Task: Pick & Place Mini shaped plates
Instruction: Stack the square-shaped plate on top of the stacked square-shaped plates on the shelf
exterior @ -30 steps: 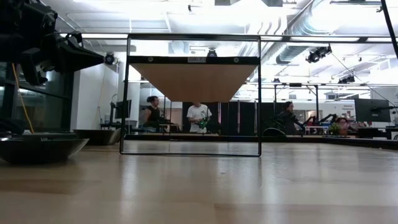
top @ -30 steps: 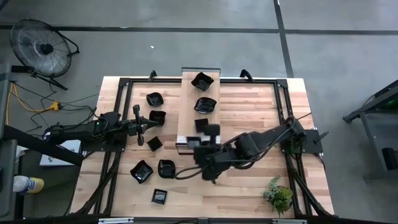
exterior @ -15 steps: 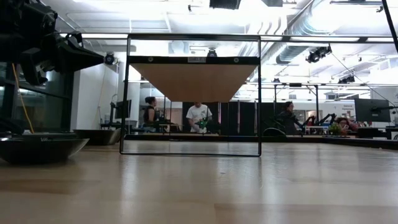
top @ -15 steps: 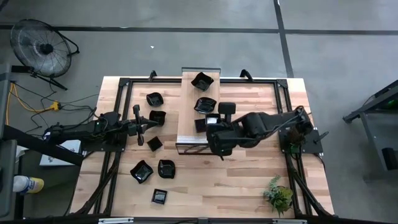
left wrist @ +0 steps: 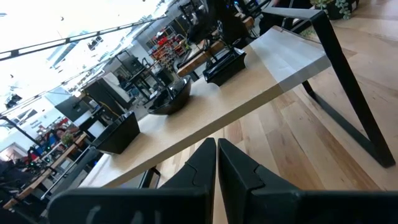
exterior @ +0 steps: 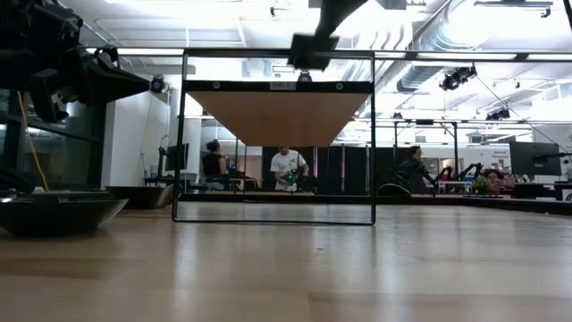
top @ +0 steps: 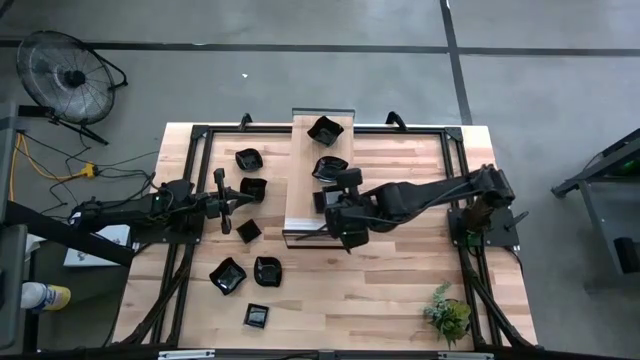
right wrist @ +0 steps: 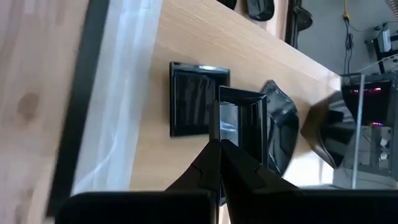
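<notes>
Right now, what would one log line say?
right gripper: shut on small glossy black square plate, above raised wooden shelf | left gripper: shut, idle at table's left

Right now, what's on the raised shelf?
Three black plates on the shelf: far, middle, and a square one. The right claw holds a fourth above, partly covering them.

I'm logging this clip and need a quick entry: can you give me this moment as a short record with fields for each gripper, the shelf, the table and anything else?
right gripper: over the raised shelf, shut on a small square plate
left gripper: waiting at the table's left side, fingers together, holding nothing
on the shelf: three black plates, one of them square
on the table: six black plates left of the shelf, e.g.
other: potted plant at the table's near right corner
</notes>
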`<state>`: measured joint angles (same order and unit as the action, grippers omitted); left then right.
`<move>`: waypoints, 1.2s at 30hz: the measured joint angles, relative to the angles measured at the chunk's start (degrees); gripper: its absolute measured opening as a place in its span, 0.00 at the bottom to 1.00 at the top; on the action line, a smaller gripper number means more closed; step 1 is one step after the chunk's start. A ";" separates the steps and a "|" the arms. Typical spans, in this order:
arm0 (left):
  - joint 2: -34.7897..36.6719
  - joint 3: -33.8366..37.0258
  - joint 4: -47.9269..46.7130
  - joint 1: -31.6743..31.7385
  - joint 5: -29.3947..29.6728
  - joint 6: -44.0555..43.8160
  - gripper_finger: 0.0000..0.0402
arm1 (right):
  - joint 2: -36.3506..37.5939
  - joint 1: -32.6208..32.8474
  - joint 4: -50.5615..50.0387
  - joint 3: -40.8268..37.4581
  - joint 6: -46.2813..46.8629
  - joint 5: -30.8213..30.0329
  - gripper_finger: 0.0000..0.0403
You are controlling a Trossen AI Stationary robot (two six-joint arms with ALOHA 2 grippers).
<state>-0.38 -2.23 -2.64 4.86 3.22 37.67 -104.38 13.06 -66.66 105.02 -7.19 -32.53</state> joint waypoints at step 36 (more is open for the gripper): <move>0.00 0.02 0.00 0.00 0.00 0.00 0.03 | -0.09 -1.56 18.06 -11.48 -4.36 1.38 0.00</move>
<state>-0.38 -2.22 -2.64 4.85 3.22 37.67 -104.47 11.51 -48.60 93.54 -11.55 -31.16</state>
